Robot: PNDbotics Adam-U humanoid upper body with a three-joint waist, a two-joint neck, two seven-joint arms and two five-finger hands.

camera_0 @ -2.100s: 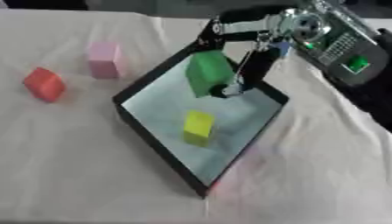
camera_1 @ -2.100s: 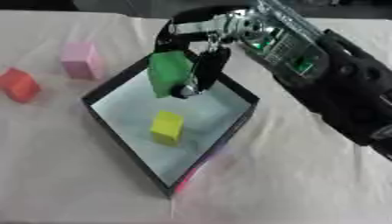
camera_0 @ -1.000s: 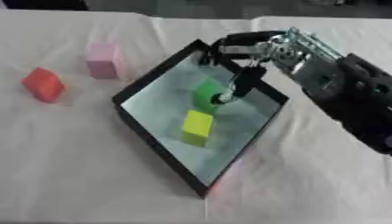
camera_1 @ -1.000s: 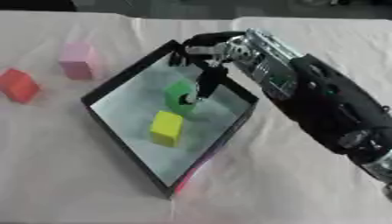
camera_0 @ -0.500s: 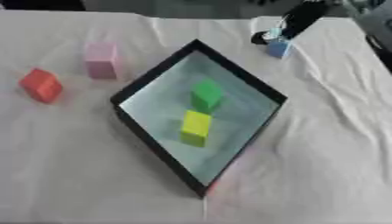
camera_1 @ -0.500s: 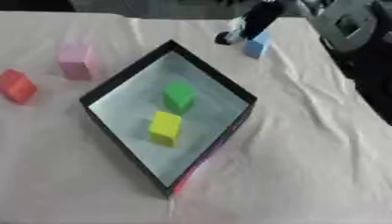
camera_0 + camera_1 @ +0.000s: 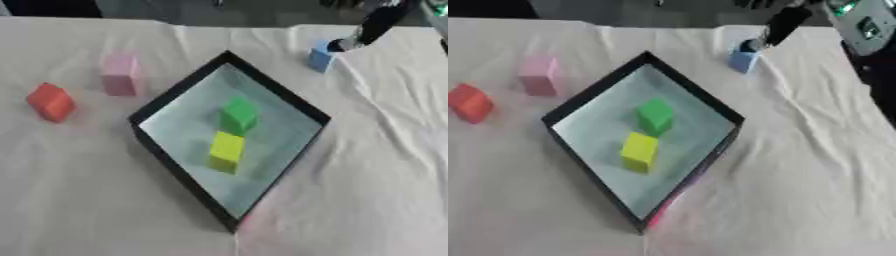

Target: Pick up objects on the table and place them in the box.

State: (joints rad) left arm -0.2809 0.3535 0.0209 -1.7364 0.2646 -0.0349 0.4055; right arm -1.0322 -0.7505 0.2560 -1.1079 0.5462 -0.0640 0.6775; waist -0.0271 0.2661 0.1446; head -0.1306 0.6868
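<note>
A black-rimmed box (image 7: 182, 89) lies cornerwise mid-table, holding a green block (image 7: 237, 115) and a yellow block (image 7: 227, 149). Outside it, a blue block (image 7: 321, 57) stands past the box's far right side. A pink block (image 7: 120, 74) and a red block (image 7: 50, 102) lie to the left. My right hand (image 7: 374, 26) reaches down from the upper right, its fingertips still in the air above the blue block. My left hand shows in neither view.
A wrinkled white cloth (image 7: 376, 165) covers the table. Dark space runs along the far edge. My right forearm (image 7: 857, 22) with a green light fills the upper right corner.
My right hand let the green block go inside the box beside the yellow one, lifted out, and swung to the far right, ending above the blue block.
</note>
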